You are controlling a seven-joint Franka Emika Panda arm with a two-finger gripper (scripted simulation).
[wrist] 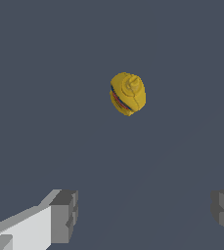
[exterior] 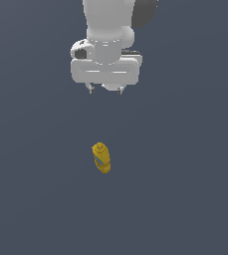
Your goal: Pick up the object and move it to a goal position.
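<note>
So the white gripper (exterior: 105, 91) is hanging near the top of the exterior view, a little left of centre, with its jaws pointing down and spread wide apart, gripping nothing at all. The wrist view backs that up: one grey fingertip (wrist: 64, 216) is sitting at one edge of the picture and the other is barely poking in at the opposite edge, with a big gap of bare surface between them.

The mustard bottle (exterior: 101, 158) is sitting on the dark grey counter (exterior: 185, 189), just below the middle of the exterior frame, well apart from the gripper and pretty much straight under it. It's looking upright, maybe leaning a touch, ribbed yellow cap on top and a blue label patch showing on its side. In the wrist view the bottle (wrist: 127, 93) is being seen cap-first from above, nowhere near the fingertips.
</note>
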